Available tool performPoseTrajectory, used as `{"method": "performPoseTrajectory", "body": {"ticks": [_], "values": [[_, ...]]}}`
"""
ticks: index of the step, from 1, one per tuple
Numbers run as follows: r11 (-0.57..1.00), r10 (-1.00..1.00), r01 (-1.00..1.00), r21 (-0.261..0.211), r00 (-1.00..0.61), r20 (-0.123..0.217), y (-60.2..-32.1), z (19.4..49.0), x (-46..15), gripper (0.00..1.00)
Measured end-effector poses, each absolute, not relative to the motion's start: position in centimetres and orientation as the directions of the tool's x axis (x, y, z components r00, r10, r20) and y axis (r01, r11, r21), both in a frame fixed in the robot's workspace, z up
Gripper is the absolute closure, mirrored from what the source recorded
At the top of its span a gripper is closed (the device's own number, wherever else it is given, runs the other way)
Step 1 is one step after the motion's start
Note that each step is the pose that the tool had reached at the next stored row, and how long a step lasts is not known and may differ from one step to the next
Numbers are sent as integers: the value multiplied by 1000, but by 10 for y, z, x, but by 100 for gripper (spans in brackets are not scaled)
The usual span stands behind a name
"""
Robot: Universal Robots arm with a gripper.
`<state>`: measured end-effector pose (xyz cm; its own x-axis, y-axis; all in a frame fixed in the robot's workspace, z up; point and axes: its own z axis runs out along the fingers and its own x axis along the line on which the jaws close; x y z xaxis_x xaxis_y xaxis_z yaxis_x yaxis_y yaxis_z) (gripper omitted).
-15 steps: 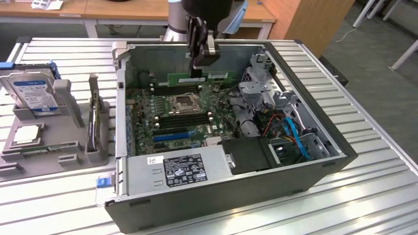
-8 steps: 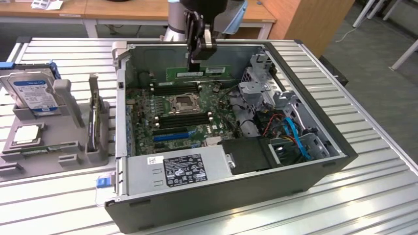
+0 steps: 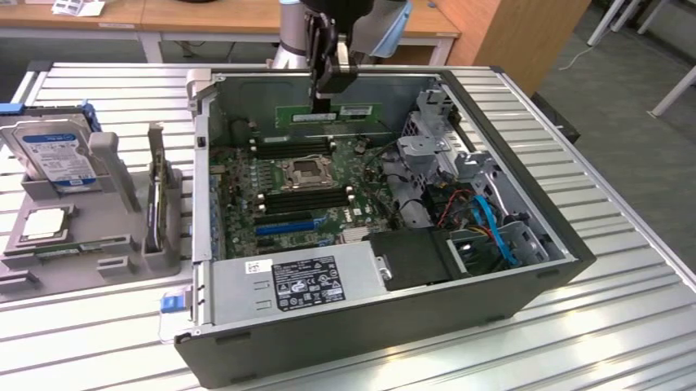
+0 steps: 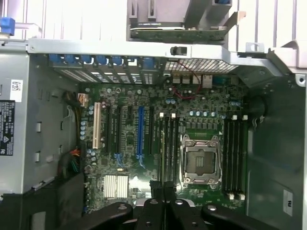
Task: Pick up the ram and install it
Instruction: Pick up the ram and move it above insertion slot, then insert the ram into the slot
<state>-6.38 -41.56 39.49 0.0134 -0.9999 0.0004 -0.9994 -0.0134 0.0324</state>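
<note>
In the exterior view, the pincer [image 3: 328, 91] hangs inside the open case [image 3: 381, 322], which stands in the middle of the counter [image 3: 609, 326]. Its fingers are pinched on the ram [image 3: 354, 115]. The green stick hangs level on its long edge, above the motherboard [image 3: 244, 183] on the side of the case nearest the counter's far edge. It runs the same way as the dark slots [image 3: 308, 198] beside the socket [image 3: 306, 171], and it sits clear above them, not seated.

I judge the ram light, stiff and thin, and easy to damage. The chips and the contact edge should not be squeezed or scraped. The grip looks right: the flat faces are taken at the upper edge near mid-length, which leaves the lower edge free. A hold off centre would probably let the stick pivot between the fingers, and a tilted stick would likely jam in a slot.

In the wrist view, the pincer [image 4: 163, 191] has its dark fingers pressed close together over the motherboard [image 4: 158, 96]. The long slots [image 4: 169, 148] and the socket [image 4: 200, 165] lie just beyond the fingertips.
</note>
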Motion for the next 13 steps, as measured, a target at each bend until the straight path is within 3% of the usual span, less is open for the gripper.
{"method": "performPoseTrajectory", "body": {"ticks": [13], "values": [[-13, -1000, -999, 32, 13, 0, -406, 395, -64, 88]]}}
